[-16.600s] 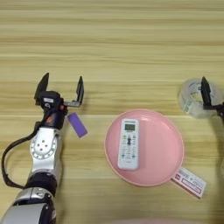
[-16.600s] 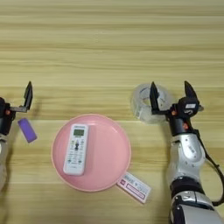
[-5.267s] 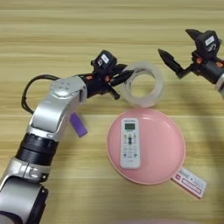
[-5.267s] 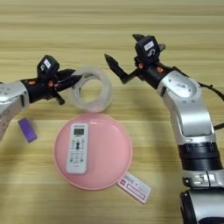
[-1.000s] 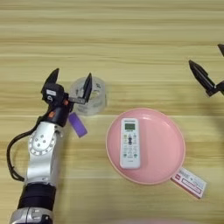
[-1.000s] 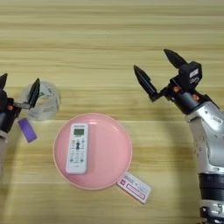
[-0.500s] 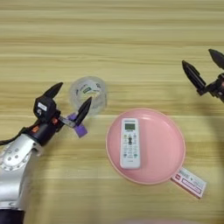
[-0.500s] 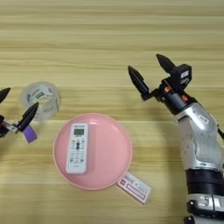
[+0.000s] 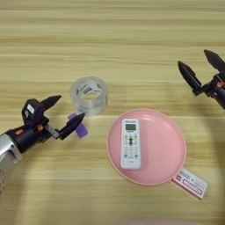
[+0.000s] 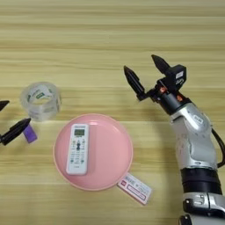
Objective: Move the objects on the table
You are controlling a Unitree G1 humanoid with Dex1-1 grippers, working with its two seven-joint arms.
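A clear tape roll [image 9: 89,95] with a green-white label inside lies on the wooden table [image 9: 112,39], left of centre. Just below and left of it sits a small purple block [image 9: 79,128], partly covered by a fingertip. My left gripper [image 9: 65,111] is open, low at the left, its fingers spread with one tip over the purple block and the other pointing up-right toward the tape roll. My right gripper [image 10: 141,73] is open at the right, held away from both objects with nothing between its fingers.
A pink plate [image 9: 165,145] holds a white remote control [image 9: 130,143] below centre. A red-and-white card [image 9: 190,183] lies at the plate's lower right edge.
The left arm has drawn back down and to the left, leaving the tape roll on the table. The right arm has shifted slightly; its fingers stay spread.
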